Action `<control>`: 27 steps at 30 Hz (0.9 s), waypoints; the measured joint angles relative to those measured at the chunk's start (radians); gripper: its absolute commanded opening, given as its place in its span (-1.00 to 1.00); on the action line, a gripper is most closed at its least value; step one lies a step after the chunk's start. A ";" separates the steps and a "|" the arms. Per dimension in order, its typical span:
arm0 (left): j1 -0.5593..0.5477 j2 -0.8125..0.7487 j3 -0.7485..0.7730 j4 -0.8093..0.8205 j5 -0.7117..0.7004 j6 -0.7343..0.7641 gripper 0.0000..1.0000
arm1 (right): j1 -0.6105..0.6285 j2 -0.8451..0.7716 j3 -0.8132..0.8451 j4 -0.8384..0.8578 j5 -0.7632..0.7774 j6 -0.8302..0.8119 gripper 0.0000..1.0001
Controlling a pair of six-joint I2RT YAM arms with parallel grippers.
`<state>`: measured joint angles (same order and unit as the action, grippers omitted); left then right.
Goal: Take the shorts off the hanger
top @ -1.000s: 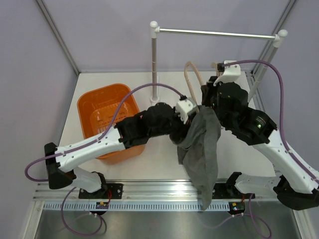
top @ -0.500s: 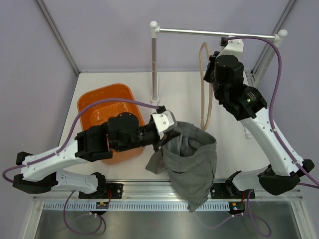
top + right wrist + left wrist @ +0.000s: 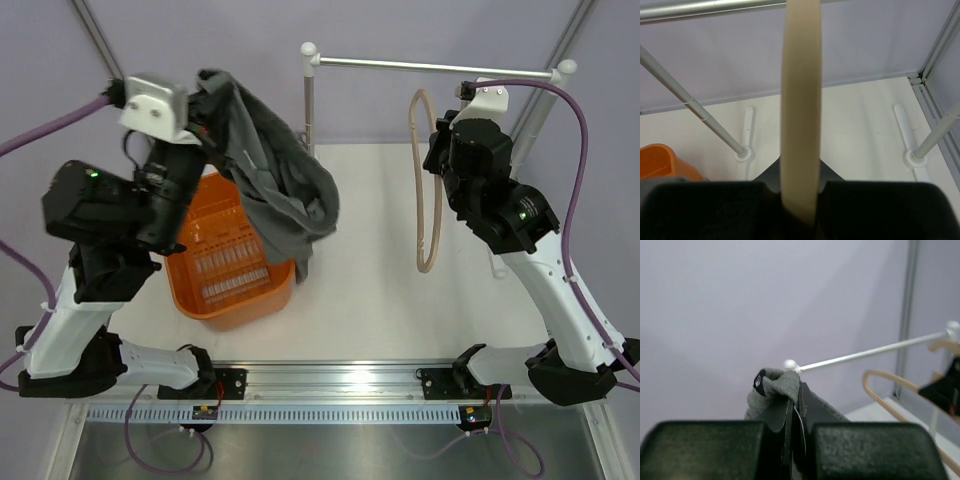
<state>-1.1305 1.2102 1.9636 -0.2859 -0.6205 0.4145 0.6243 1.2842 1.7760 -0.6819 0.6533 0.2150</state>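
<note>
The dark grey shorts (image 3: 275, 185) hang free of the hanger, held high over the orange basket's right side by my left gripper (image 3: 205, 100), which is shut on a fold of them (image 3: 782, 385). The beige hanger (image 3: 430, 180) is bare and is held upright in the air at the right, below the silver rail, by my right gripper (image 3: 445, 150). In the right wrist view the hanger's bar (image 3: 800, 110) runs straight up between the shut jaws. The hanger also shows in the left wrist view (image 3: 890, 385).
An orange basket (image 3: 225, 300) stands on the table at the left, under the shorts. The silver rail (image 3: 430, 68) spans two posts (image 3: 309, 120) at the back. Purple walls close in the sides.
My left arm has swung up and left, lifting the shorts from low at the table's middle to high over the basket. My right gripper keeps the bare hanger near the rail.
</note>
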 measured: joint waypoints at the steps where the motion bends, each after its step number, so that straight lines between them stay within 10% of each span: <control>1: 0.000 -0.010 0.007 0.067 -0.028 0.047 -1.00 | 0.000 -0.002 0.000 -0.002 0.000 0.000 -1.00; 12: 0.036 -0.175 -0.160 0.427 -0.174 0.268 -1.00 | -0.002 -0.008 -0.031 -0.014 -0.019 -0.003 -1.00; 27: 0.315 -0.179 -0.698 0.116 -0.141 -0.281 -1.00 | -0.003 -0.136 -0.138 -0.027 -0.047 0.016 -1.00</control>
<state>-0.8150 1.0309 1.2655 -0.1703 -0.7616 0.1337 0.6216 1.1481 1.6382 -0.7090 0.6067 0.2310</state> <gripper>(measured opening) 0.031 0.110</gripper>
